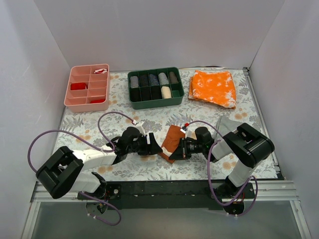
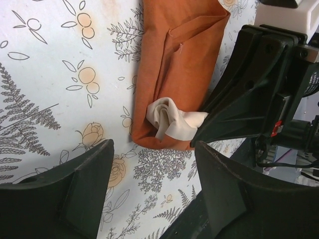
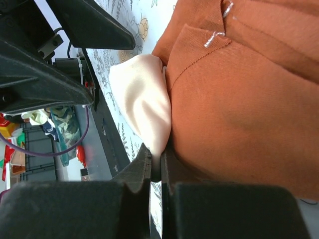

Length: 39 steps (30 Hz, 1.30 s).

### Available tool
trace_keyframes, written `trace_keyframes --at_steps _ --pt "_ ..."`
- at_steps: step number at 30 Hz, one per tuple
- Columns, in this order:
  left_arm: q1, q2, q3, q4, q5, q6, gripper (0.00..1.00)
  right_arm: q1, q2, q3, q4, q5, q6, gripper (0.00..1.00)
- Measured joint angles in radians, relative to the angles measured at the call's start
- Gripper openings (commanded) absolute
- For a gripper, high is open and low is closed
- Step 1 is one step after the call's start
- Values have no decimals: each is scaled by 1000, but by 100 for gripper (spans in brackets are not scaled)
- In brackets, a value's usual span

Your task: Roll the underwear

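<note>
The underwear is lying folded near the front middle of the floral table cover, rust-brown face up, between the two grippers. The right gripper is pinching the cream inner cloth at the garment's near end, its fingers clenched tight on that fold. The left gripper is hanging just off the same end, fingers spread wide and gripping nothing, with the cover showing between them.

The garment's near end is sitting close to the table's front edge, where a dark rail is running. Bare cover is stretching behind it toward a pink tray, a green tray and a speckled orange cloth at the back, all well apart from it.

The left wrist view alone is showing the cream cloth bunched into a small twist poking out of the brown fold. The right wrist view is showing the pinch itself close up. Only the overhead view is showing the trays and the white walls closing in three sides.
</note>
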Motion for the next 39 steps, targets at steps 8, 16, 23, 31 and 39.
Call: trace_keyframes --at_steps 8,16,23,31,39 --pt "-3 89 0 70 0 -62 39 0 0 -3 6 0 0 1" --pt "-18 135 0 107 -10 -93 8 0 0 -2 6 0 -1 4" --pt "-24 134 1 114 -13 -101 0 0 -71 18 -117 15 -74 27" --pt "-27 134 4 74 -21 -99 0 11 -323 77 -425 155 -270 50" --pt "-29 138 48 1 -26 -81 0 132 -529 162 -754 513 -470 62"
